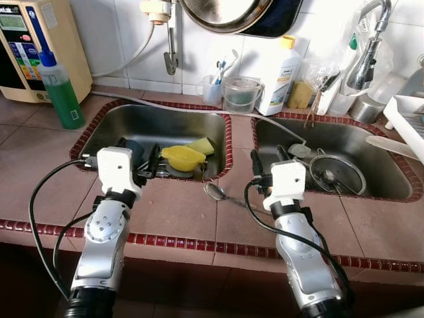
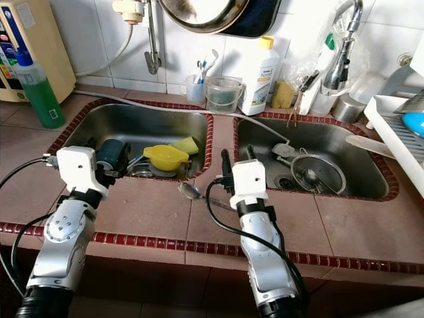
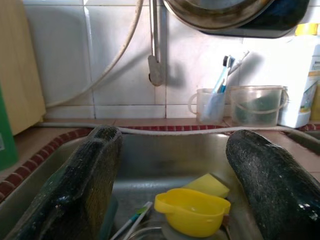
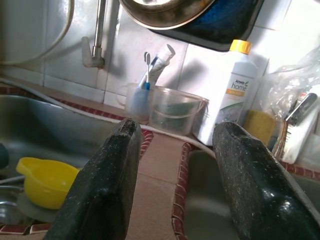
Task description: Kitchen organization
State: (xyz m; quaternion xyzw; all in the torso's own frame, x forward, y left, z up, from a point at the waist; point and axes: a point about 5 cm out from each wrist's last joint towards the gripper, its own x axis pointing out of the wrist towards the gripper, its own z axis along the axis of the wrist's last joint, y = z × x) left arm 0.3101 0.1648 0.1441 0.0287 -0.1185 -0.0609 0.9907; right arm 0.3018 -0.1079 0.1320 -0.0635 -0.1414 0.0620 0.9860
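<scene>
Both silver arms reach forward over the table toward the double sink (image 1: 228,142). The left gripper (image 1: 147,165) hangs at the near rim of the left basin, jaws spread wide and holding nothing. The right gripper (image 1: 268,161) sits at the near end of the divider between the basins, jaws likewise apart and empty.

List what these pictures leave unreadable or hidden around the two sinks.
- Hanging pan: cut off by the top edge of both eye views.
- White bottle: label's small print is too small to read in the right wrist view.
- Dishes under the yellow bowl: covered by it in the left sink.
- Dish rack: cut off by the right edge.
</scene>
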